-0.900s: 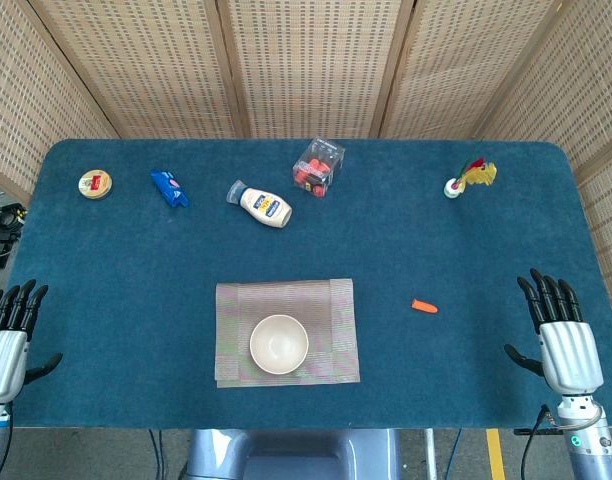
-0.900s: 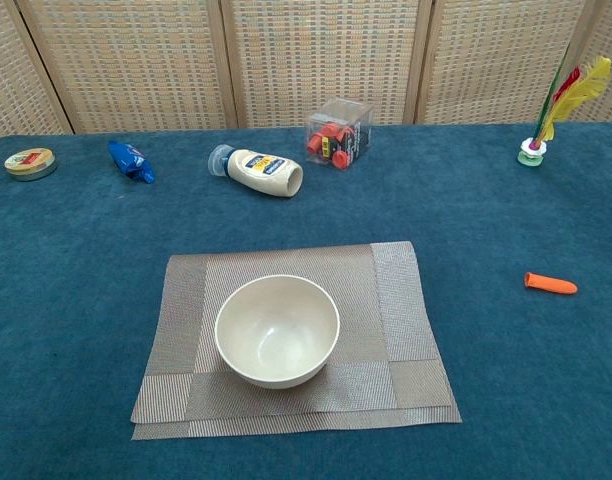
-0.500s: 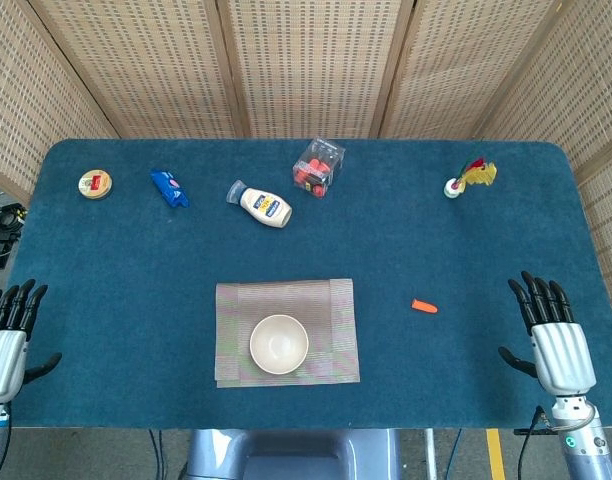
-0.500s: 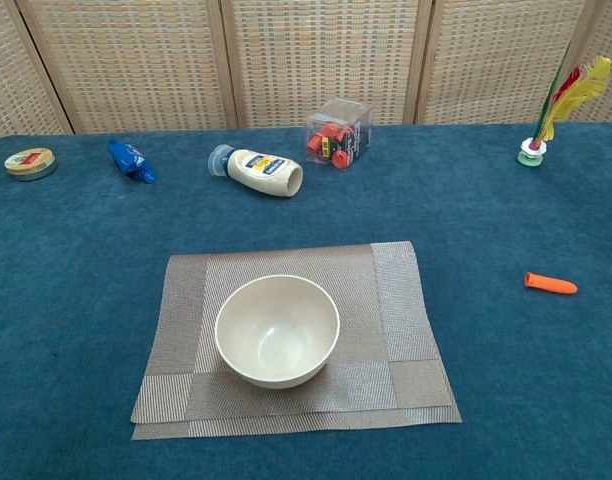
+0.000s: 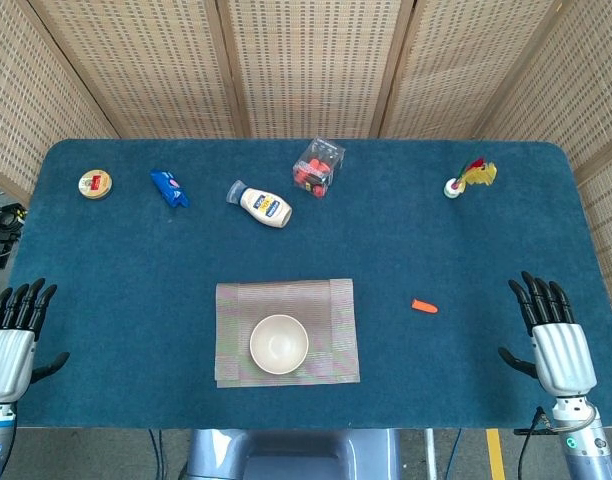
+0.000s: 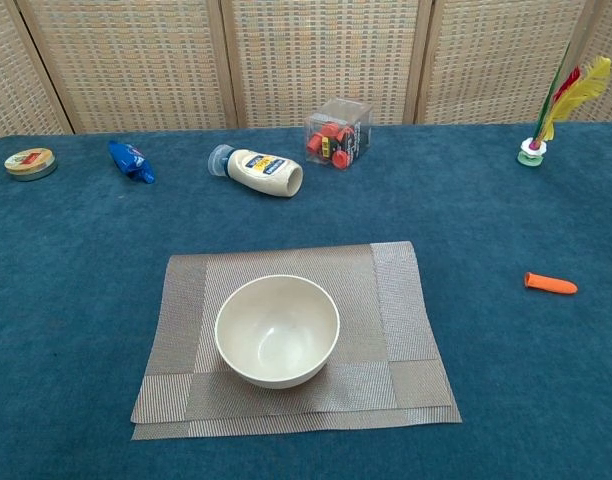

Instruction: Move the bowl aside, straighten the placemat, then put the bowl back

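**Nothing yet touched: bowl on a doubled placemat, both hands waiting at the table's near corners**

Plainly, no step of the task has begun. The cream bowl [image 6: 277,330] stands upright on the woven placemat [image 6: 394,300], toward its near-left part, so it pins the mat and must go aside first. A second edge shows along the mat's near side in the chest view, which suggests it is folded over on itself or skewed; that is likely what needs straightening.

The left hand [image 5: 12,337] sits at the near left corner and the right hand [image 5: 558,335] at the near right, each with fingers spread and holding nothing, well apart from the bowl. Neither shows in the chest view.

Bare blue table [image 5: 466,250] lies either side of the mat; the small orange piece [image 5: 424,306] on the right narrows that side somewhat.
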